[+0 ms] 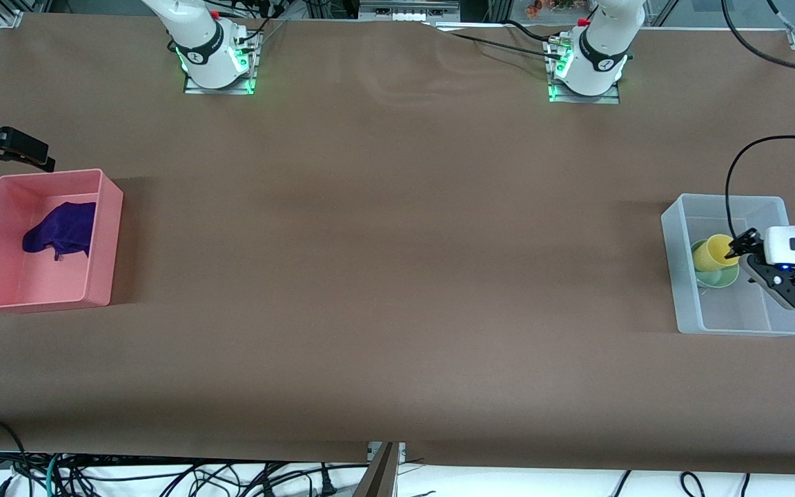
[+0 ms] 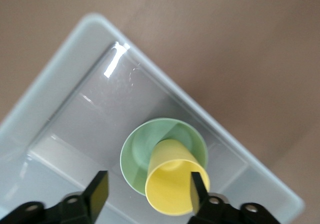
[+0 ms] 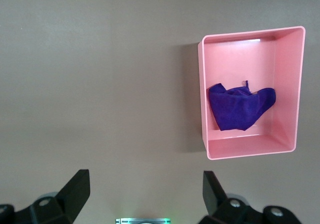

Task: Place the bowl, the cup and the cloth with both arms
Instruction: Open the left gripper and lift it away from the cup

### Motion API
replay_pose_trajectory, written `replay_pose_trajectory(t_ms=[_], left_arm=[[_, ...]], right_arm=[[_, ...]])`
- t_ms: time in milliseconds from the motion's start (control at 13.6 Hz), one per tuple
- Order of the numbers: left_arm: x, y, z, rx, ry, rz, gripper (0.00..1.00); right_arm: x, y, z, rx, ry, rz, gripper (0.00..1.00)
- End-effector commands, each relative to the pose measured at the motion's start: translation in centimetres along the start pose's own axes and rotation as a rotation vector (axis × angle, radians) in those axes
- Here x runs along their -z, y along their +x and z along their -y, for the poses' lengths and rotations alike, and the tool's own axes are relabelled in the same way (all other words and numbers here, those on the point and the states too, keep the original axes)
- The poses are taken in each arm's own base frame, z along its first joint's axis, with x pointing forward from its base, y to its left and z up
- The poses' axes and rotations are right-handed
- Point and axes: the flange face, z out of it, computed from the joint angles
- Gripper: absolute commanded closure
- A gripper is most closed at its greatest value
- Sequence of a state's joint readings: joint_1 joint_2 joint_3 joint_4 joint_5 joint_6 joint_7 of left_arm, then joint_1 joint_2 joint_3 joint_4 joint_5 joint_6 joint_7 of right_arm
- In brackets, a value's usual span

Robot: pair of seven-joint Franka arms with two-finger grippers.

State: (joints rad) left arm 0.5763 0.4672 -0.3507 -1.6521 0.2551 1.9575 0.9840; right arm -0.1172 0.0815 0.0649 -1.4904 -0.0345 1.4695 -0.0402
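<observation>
The left tool (image 2: 150, 191) hangs open above the tilted cup (image 2: 172, 184) in the bowl (image 2: 137, 151), and the right tool (image 3: 145, 191) waits open, holding nothing.

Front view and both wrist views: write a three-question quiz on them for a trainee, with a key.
1. True or false: the cloth lies in the pink bin.
2. What does the cup rest in?
3. The right gripper is: A) open, B) shut on the cloth.

Key:
1. True.
2. It leans in the bowl, inside the clear bin, with the open left gripper above the cup.
3. A.
</observation>
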Motion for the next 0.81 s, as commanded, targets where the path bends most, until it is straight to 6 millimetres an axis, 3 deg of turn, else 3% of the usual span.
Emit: replay_pose_trajectory(t_ms=[0, 147, 440, 587, 733], left_arm=[[6.3, 2.0, -1.5, 0.083, -0.053, 0.011, 0.0], [10.0, 4.0, -3.7, 0.197, -0.091, 0.033, 0.0], [16.2, 9.1, -11.6, 0.569, -0.085, 0.092, 0.0], [19.9, 10.5, -15.0, 0.662, -0.03, 0.063, 0.0], [22.3, 11.2, -17.7, 0.668, 0.02, 0.039, 0.0]], right_arm=[[0.3, -0.3, -0.2, 0.01, 0.008, -0.004, 0.0], [0.4, -0.2, -0.2, 0.008, 0.008, -0.008, 0.0], [0.4, -0.2, -0.2, 0.007, 0.008, -0.011, 0.0], [0.4, -0.2, -0.2, 0.01, 0.008, -0.011, 0.0], [0.4, -0.2, -0.2, 0.01, 0.008, -0.012, 0.0]])
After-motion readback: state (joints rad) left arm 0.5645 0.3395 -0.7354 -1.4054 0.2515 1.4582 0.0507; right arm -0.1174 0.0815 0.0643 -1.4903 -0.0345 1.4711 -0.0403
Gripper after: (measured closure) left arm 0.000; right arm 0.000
